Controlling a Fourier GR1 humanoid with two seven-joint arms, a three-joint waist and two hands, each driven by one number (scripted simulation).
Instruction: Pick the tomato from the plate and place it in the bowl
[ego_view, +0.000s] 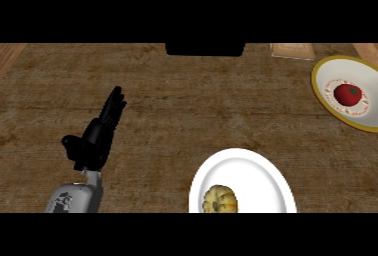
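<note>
Tomato (348, 94): sitting in yellow-rimmed dish (322, 85), far right. Plate (258, 172): bearing yellowish item (221, 199). Left hand (96, 137): resting, fingers straight, holding nothing. Right hand: not showing.

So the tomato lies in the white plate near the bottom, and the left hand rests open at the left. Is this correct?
Not quite. The head view shows the tomato in the gold-rimmed bowl at the right edge; the white plate holds a yellow item. The left hand does rest open at the left.

Tomato (348, 94) in bowl (325, 95) far right; plate (251, 170) near centre; left hand (96, 137) left.
</note>
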